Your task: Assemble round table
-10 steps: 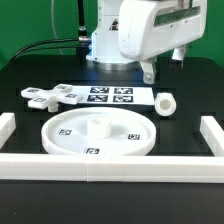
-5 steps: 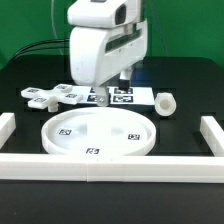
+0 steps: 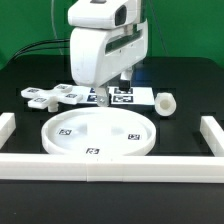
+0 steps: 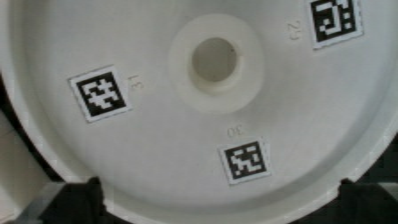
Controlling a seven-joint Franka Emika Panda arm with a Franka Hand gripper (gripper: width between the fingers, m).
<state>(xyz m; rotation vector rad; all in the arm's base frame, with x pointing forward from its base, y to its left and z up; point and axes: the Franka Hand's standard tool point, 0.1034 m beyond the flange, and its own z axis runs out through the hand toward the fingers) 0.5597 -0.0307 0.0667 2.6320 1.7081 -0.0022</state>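
Wide white plastic rimmed disc [image 3: 97, 133] with central hub [image 4: 214, 63] lies flat on black table [image 3: 192, 98] just below gripper [image 3: 113, 88], fingers [image 4: 57, 203] spread apart and empty, short white cylinder post [image 3: 165, 104] well beside them toward the exterior view's right.

disc [image 4: 178, 130] runs past the wrist view's edges; marker board [image 3: 140, 97] partly hidden.

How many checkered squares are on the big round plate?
4 squares on the disc: one on the exterior view's left, one at its near rim, one right, one behind the hub. The gripper may hide more.
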